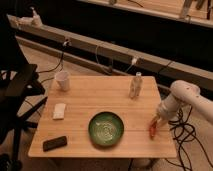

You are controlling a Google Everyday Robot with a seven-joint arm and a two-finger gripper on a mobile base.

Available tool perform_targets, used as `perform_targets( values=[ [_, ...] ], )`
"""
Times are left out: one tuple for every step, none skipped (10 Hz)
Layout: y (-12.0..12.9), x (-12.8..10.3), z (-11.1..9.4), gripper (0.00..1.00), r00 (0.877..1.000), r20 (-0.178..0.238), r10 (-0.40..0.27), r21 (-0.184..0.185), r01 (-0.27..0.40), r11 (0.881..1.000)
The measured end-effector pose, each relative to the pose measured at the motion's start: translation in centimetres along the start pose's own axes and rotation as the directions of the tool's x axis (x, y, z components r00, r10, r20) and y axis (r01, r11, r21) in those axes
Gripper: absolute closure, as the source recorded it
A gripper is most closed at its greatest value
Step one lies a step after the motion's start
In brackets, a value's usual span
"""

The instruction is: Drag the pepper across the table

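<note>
The pepper (152, 129) is a small orange-red tapered thing held near the right edge of the light wooden table (85, 107), right of the green bowl (106, 128). My gripper (155, 121) comes in from the right on a white arm and is closed on the pepper's upper end, holding it. The pepper's lower tip shows below the gripper.
A white cup (62, 80) stands at the back left. A pale bottle (135, 85) stands at the back right. A yellowish sponge (59, 110) lies at the left, a black flat device (54, 143) at the front left. Cables hang off the right side.
</note>
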Motion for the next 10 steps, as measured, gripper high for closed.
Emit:
perform_targets(
  values=[
    [-1.0,-0.2,-0.1,1.00,1.000,-0.001,0.005,0.006,-0.005,1.000],
    [-1.3,-0.2,-0.1,1.00,1.000,-0.005,0.021,0.010,-0.021,1.000],
    [-1.0,0.0,-0.1,1.00,0.999,-0.011,0.043,0.013,-0.043,0.999],
    [-0.6,0.4,-0.1,1.00,0.998,-0.016,0.058,0.016,-0.058,0.998],
    [0.3,1.0,-0.2,1.00,0.997,-0.019,0.078,0.018,-0.077,0.997],
    [2.3,1.9,-0.5,1.00,0.995,-0.018,0.095,0.013,-0.095,0.995],
    [4.0,2.6,-0.7,1.00,0.994,-0.015,0.104,0.010,-0.104,0.995],
    [5.3,3.1,-1.0,1.00,0.994,-0.013,0.107,0.007,-0.107,0.994],
    [6.5,3.6,-1.1,1.00,0.994,-0.009,0.111,0.004,-0.110,0.994],
    [7.2,4.1,-1.1,1.00,0.994,-0.006,0.111,0.000,-0.111,0.994]
  ],
)
